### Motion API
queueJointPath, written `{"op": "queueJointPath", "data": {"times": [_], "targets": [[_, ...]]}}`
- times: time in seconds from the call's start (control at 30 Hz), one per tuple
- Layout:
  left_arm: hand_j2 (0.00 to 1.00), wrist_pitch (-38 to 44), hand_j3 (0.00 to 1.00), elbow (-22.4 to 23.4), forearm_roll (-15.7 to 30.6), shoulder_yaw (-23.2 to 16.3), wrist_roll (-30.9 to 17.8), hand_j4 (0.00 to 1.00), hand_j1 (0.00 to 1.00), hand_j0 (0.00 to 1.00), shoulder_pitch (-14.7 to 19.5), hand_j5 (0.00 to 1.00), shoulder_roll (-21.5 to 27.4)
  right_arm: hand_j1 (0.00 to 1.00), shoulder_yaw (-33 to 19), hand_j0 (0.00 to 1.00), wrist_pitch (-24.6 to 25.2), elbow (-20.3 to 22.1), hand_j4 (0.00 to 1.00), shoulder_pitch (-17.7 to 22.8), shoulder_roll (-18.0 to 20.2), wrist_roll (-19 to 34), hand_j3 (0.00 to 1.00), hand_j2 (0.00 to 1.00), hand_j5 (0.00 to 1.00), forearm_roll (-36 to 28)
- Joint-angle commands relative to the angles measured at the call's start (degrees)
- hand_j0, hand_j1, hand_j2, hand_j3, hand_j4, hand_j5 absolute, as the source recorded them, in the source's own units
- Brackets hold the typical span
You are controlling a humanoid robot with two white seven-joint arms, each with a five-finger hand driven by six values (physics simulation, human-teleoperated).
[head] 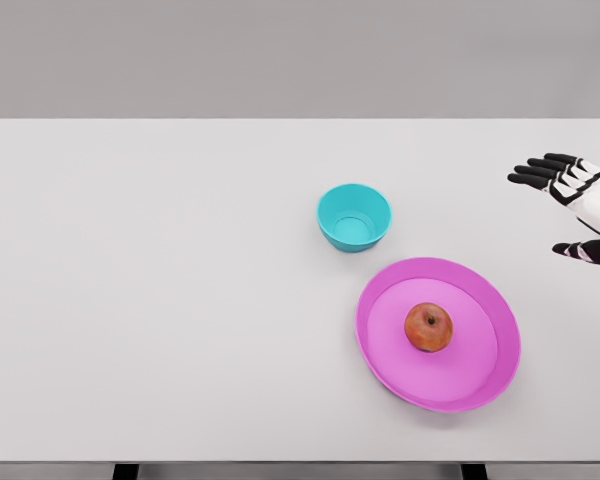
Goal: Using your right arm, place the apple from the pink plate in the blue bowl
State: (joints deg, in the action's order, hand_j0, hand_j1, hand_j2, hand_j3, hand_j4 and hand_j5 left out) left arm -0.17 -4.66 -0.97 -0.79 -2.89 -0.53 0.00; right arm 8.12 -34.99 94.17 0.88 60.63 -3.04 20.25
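Sitting at the middle of the pink plate point(385, 300): the apple point(429, 327), untouched.

Hovering over the white table point(160, 300) at the far right edge, well apart from the plate, with fingers spread and holding nothing: the right hand point(578, 205). Standing upright just beside the plate's upper-left rim: the blue bowl point(354, 216).

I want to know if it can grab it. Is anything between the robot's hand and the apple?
No object. In the head view, only bare table and the pink plate's rim lie between the open right hand and the apple.
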Motion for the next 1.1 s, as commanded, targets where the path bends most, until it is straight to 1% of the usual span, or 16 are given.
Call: {"op": "queueJointPath", "data": {"times": [0.0,0.17,0.2,0.23,0.27,0.3,0.43,0.47,0.53,0.6,0.7,0.77,0.8,0.87,0.93,1.07], "targets": [[1.00,0.0,1.00,0.0,0.0,0.0,0.0,1.00,1.00,1.00,0.0,1.00,0.0,1.00,0.1,1.00,0.0,0.4,1.00,0.0,0.1,0.0,1.00,1.00,1.00,-0.4],[1.00,0.0,1.00,0.0,0.0,0.0,0.0,1.00,1.00,1.00,0.1,1.00,0.0,1.00,0.1,1.00,0.0,0.6,1.00,0.2,0.0,0.0,1.00,1.00,1.00,-0.4],[1.00,0.0,1.00,0.0,0.0,0.0,0.0,1.00,1.00,1.00,0.0,1.00,0.0,1.00,0.1,1.00,0.0,0.6,1.00,0.3,0.0,0.8,1.00,1.00,1.00,-0.3],[1.00,0.0,1.00,0.0,0.0,0.0,0.0,1.00,1.00,1.00,0.0,1.00,0.0,1.00,0.1,1.00,0.0,1.3,1.00,0.1,0.0,6.5,1.00,1.00,1.00,-0.3],[1.00,0.0,1.00,0.0,0.0,0.0,0.0,1.00,1.00,1.00,0.1,1.00,0.0,1.00,0.1,1.00,0.0,3.6,1.00,0.1,0.0,13.9,1.00,1.00,1.00,-0.3],[1.00,0.0,1.00,0.0,0.0,0.0,0.0,1.00,1.00,1.00,0.0,1.00,0.0,1.00,0.1,1.00,0.0,5.3,1.00,0.1,0.0,18.2,1.00,1.00,1.00,-0.3],[1.00,0.0,1.00,0.0,0.0,0.0,0.0,1.00,1.00,1.00,0.0,1.00,0.0,1.00,0.9,1.00,0.0,5.9,1.00,0.1,-0.4,25.6,1.00,1.00,1.00,-0.4],[1.00,0.0,1.00,0.0,0.0,0.0,0.0,1.00,1.00,1.00,0.0,1.00,0.0,1.00,0.9,1.00,0.0,6.3,1.00,0.0,-0.5,25.7,1.00,1.00,1.00,-0.4],[1.00,0.0,1.00,0.0,0.0,0.0,0.0,1.00,1.00,1.00,0.0,1.00,0.0,1.00,0.9,1.00,0.0,6.3,1.00,-0.3,-1.1,28.4,1.00,1.00,1.00,-0.4],[1.00,0.0,1.00,0.0,0.0,0.0,0.0,1.00,1.00,1.00,0.0,1.00,0.0,1.00,1.0,1.00,0.0,6.3,1.00,-1.8,-1.8,30.6,1.00,1.00,1.00,-0.5],[1.00,0.0,1.00,0.0,0.0,0.0,0.0,1.00,1.00,1.00,0.0,1.00,0.0,1.00,1.0,1.00,0.0,6.3,1.00,-5.0,-1.7,30.8,1.00,1.00,1.00,-0.6],[1.00,0.0,1.00,0.0,0.0,0.0,0.0,1.00,1.00,1.00,0.0,1.00,0.0,1.00,2.9,1.00,0.0,6.3,1.00,-6.7,-2.4,33.4,1.00,1.00,1.00,-0.6],[1.00,0.0,1.00,0.0,0.0,0.0,0.0,1.00,1.00,1.00,0.0,1.00,0.0,1.00,5.0,1.00,0.0,6.3,1.00,-8.4,-3.8,34.7,1.00,1.00,1.00,-0.6],[1.00,0.0,1.00,0.0,0.0,0.0,0.0,1.00,1.00,1.00,0.1,1.00,0.0,1.00,8.2,1.00,0.0,6.3,1.00,-10.7,-4.7,36.1,1.00,1.00,1.00,-0.6],[1.00,0.0,1.00,0.0,0.0,0.0,0.0,1.00,1.00,1.00,0.0,1.00,0.0,1.00,9.5,1.00,0.0,6.4,1.00,-10.9,-5.7,37.8,1.00,1.00,1.00,-0.6],[1.00,0.0,1.00,0.0,0.0,0.0,0.0,1.00,1.00,1.00,0.1,1.00,0.0,1.00,13.0,1.00,0.0,6.4,1.00,-12.7,-6.5,38.0,1.00,1.00,1.00,-0.6]]}}
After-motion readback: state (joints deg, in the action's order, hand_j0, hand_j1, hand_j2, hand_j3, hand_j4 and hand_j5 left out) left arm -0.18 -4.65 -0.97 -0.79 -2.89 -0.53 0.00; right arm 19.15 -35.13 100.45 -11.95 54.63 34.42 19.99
